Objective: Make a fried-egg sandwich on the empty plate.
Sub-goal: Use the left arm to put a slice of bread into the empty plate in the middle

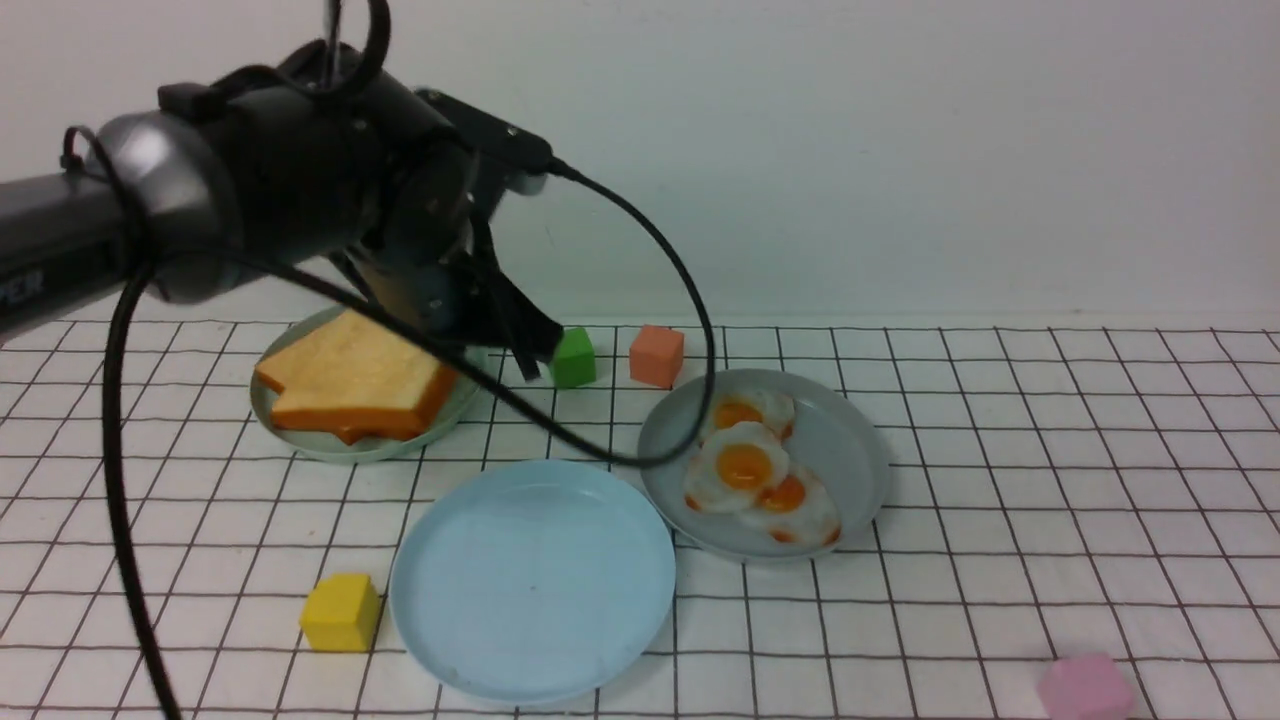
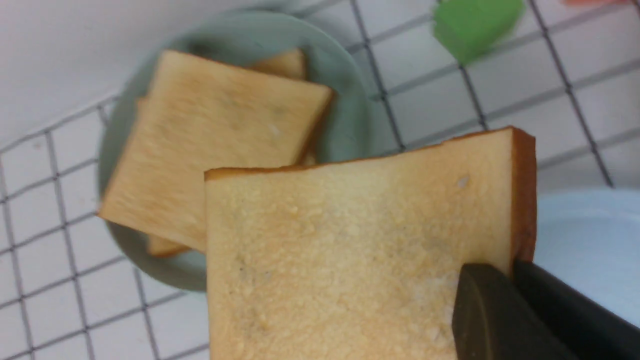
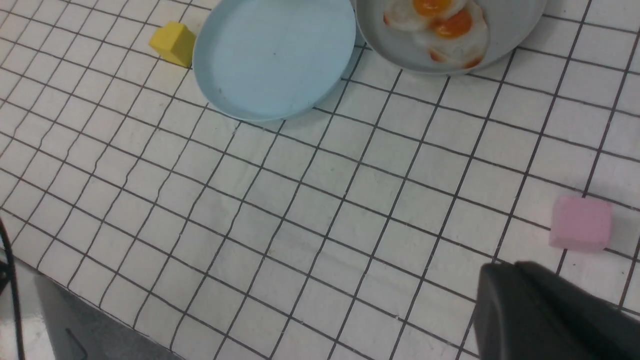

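My left gripper [image 2: 515, 270] is shut on the crust corner of a tan toast slice [image 2: 350, 250] and holds it just above the pale green plate [image 2: 345, 100], where other toast slices [image 2: 215, 140] lie stacked. In the front view the left gripper [image 1: 515, 350] sits at the right of that toast stack [image 1: 350, 385]. The empty sky-blue plate [image 1: 530, 580] is front centre. Three fried eggs [image 1: 745, 465] lie on the grey plate [image 1: 860, 450]. My right gripper [image 3: 505, 280] is shut and empty above the grid cloth, out of the front view.
A green cube [image 1: 573, 357] and an orange cube [image 1: 657, 354] stand behind the plates. A yellow cube [image 1: 341, 612] is left of the blue plate, a pink cube [image 1: 1085, 688] at the front right. The left arm's black cable [image 1: 690, 300] hangs over the grey plate's edge.
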You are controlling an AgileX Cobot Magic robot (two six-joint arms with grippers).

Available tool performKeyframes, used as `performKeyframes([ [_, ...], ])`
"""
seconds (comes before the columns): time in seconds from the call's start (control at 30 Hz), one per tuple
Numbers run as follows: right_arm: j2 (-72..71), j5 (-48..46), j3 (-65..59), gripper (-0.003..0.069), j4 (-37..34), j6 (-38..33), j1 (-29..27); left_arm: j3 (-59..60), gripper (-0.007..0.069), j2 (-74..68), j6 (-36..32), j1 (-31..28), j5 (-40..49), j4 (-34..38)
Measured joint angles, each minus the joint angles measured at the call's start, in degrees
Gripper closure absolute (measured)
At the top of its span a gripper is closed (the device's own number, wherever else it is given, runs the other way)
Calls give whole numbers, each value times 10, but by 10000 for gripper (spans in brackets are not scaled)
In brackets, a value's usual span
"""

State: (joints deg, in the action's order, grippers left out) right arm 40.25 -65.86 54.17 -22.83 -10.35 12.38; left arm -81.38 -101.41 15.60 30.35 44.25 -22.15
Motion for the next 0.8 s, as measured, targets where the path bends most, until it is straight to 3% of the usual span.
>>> performKeyframes([
  [0.23,-11,-1,2,620,3,-5,1,110,612,20,-2,97,-38,19],
  [0.5,-11,0,2,620,3,-5,1,114,610,-20,-1,112,-86,19],
  [0.67,-11,-3,2,620,0,-5,1,114,538,-43,-1,112,-104,15],
  [0.8,-11,-8,2,615,0,-5,1,114,374,-44,-1,112,-97,15],
])
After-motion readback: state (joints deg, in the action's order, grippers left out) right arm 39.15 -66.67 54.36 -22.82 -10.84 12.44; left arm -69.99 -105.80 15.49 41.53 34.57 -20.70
